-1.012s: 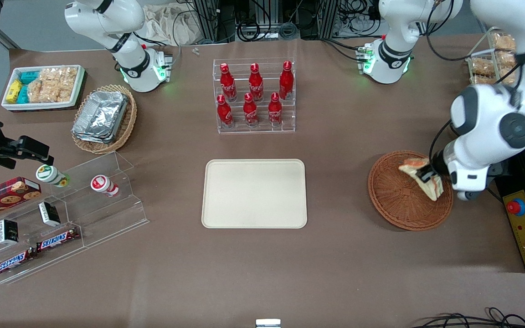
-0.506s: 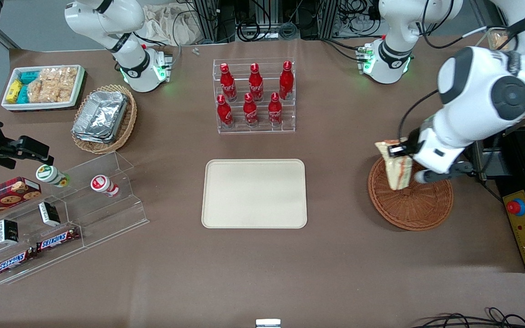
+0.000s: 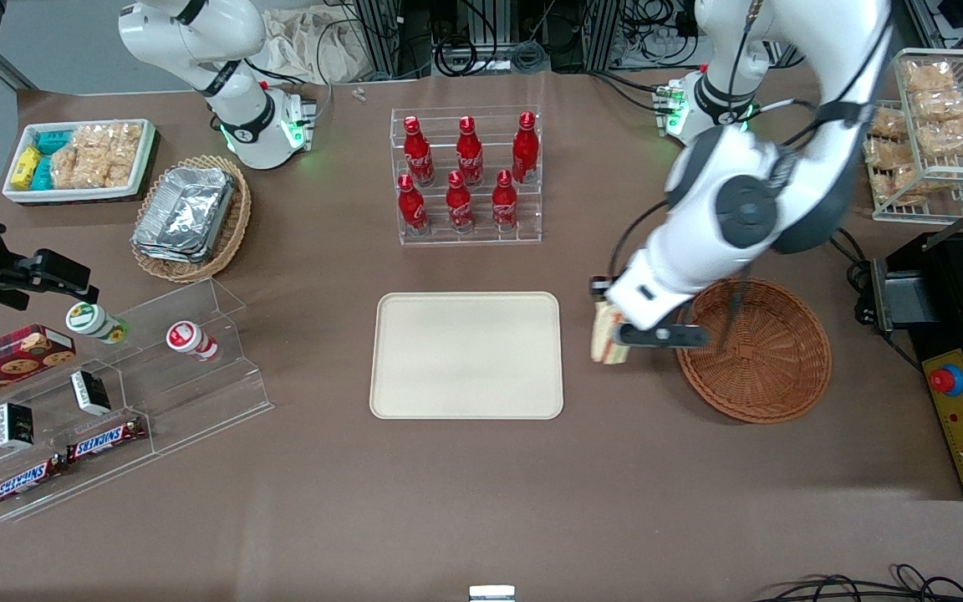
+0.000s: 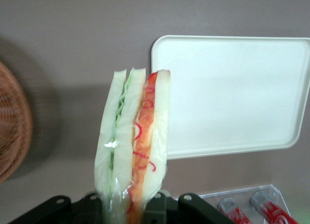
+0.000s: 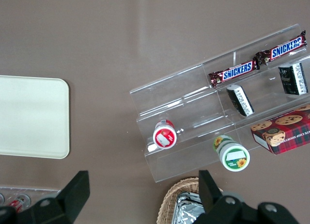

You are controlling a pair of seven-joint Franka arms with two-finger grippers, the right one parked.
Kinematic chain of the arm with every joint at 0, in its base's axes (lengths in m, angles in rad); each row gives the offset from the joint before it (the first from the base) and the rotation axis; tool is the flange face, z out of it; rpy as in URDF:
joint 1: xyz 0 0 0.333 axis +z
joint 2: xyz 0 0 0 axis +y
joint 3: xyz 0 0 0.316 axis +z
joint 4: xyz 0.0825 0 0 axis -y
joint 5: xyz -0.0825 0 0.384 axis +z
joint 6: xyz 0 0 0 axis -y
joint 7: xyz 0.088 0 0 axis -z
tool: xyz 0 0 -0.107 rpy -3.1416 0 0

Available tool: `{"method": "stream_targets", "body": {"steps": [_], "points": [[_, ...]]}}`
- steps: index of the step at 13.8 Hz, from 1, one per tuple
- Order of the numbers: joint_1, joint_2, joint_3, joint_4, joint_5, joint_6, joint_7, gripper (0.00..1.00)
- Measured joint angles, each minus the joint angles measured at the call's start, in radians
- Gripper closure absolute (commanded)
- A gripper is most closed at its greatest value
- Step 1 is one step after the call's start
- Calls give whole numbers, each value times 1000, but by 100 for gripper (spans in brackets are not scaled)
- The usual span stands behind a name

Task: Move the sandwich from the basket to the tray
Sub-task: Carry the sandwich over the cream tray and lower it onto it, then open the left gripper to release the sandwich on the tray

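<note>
Fingers [image 4: 160, 204] of the left arm's gripper [image 3: 611, 328] pinch the sandwich [image 4: 133, 146] by one end, so that the wedge hangs clear of the counter [image 3: 481, 502] with its layered edge showing: pale bread, a green layer, and an orange-red layer. In the front view the sandwich [image 3: 607, 341] is held in the air between the tray [image 3: 466, 354] and the basket [image 3: 761, 351], above bare counter, just beside the tray's short edge and touching neither. The basket sits toward the working arm's end of the counter with nothing in it. The tray lies flat with a plain surface. A clear rack of red bottles [image 3: 466, 171] stands farther from the front camera than the tray.
</note>
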Motion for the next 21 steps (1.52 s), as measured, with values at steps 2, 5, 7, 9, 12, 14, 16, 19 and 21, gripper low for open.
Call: {"method": "stream_targets", "body": {"steps": [2, 5, 7, 9, 12, 14, 16, 19, 21], "points": [[-84, 70, -1, 3, 105, 81, -142, 100], [-121, 182, 0, 13, 140, 192, -191, 100], [-136, 253, 3, 32, 159, 245, -191, 79], [-142, 305, 4, 45, 181, 284, -194, 7], [-143, 340, 7, 54, 191, 292, -222, 0], [-142, 340, 9, 63, 192, 292, -232, 0], [-137, 323, 11, 83, 192, 292, -252, 0], [-98, 232, 14, 107, 191, 218, -262, 0], [-63, 140, 14, 122, 188, 72, -262, 0]]}}
